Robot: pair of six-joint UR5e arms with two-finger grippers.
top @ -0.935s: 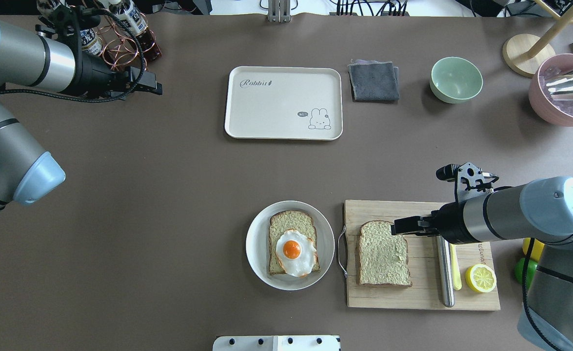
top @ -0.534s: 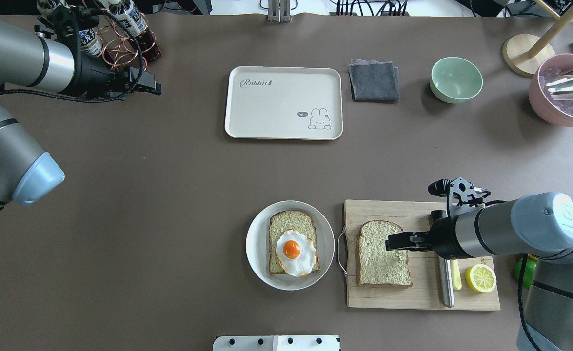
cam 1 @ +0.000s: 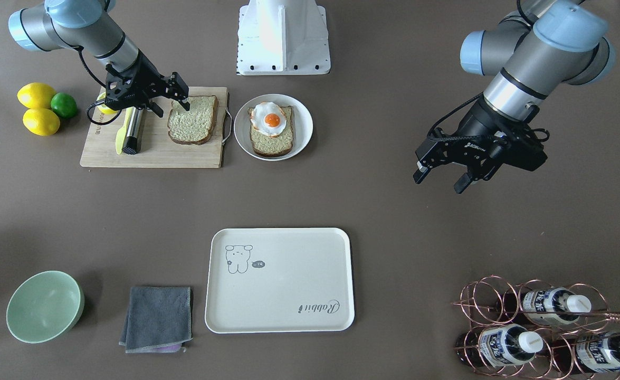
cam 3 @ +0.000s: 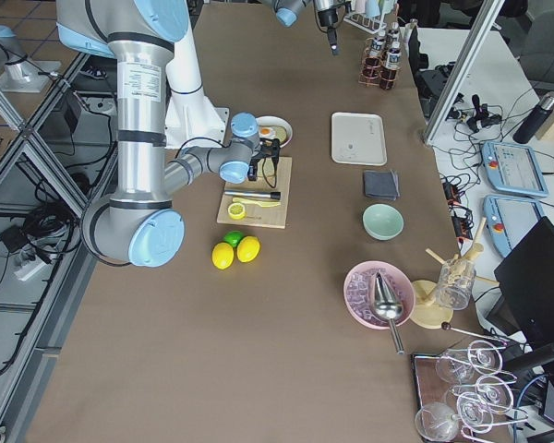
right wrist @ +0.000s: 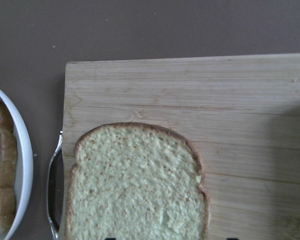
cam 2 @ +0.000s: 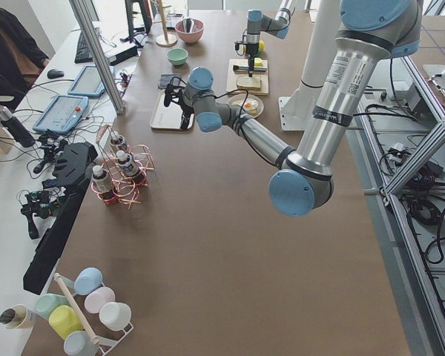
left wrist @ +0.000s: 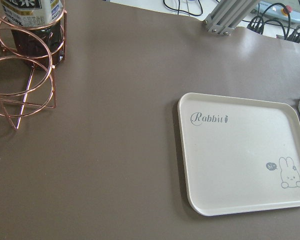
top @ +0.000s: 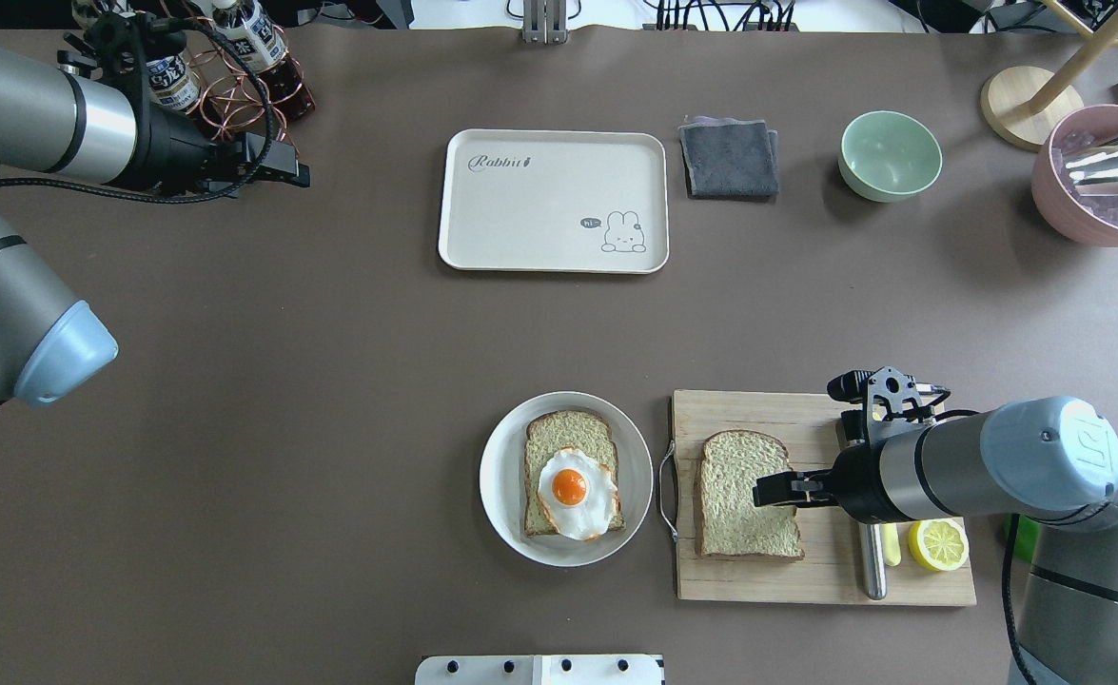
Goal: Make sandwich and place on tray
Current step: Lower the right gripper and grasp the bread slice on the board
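Right gripper [top: 766, 490] jaws spread wide, nothing held; hangs over outer edge of bread slice [top: 735, 504], which runs toward the plate [top: 499, 476]. Left gripper [cam 1: 439, 179] well apart, jaws parted too.

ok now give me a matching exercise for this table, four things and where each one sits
Things:
1. fried egg
2. bare bread slice
3. lemon half
4. grey cloth

Places:
A. between the tray and the green bowl
B. on top of the other bread slice, on the white plate
C. at a corner of the cutting board, on the side away from the plate
D. on the cutting board, under the open right gripper

Pairs: 1-B, 2-D, 3-C, 4-A
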